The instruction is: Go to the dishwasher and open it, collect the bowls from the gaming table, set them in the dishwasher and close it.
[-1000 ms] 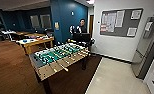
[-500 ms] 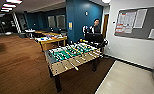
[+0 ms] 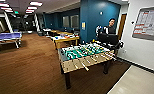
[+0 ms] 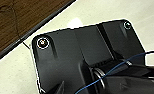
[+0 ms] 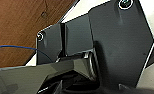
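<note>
1. We face a table-football table (image 3: 85,56) with a green field and rods; it stands on brown wood-look floor (image 3: 30,70).
2. Behind its far end stands a person (image 3: 110,27) with a dark control rig, in front of a blue wall (image 3: 98,17).
3. Beyond the table-football table is a bench (image 3: 65,39) with a yellowish edge and a pale top. Small items lie on its top, but we cannot tell whether the bowls are among them; they are too blurred.
4. A blue table-tennis table (image 3: 6,37) stands far off at the left.
5. A white wall at the right carries a notice board (image 3: 148,23); pale floor (image 3: 138,82) begins below it.
6. In both wrist views we see the robot's dark plates above the seam between brown and pale floor.
7. We cannot tell the state of the left hand or the right hand.
</note>
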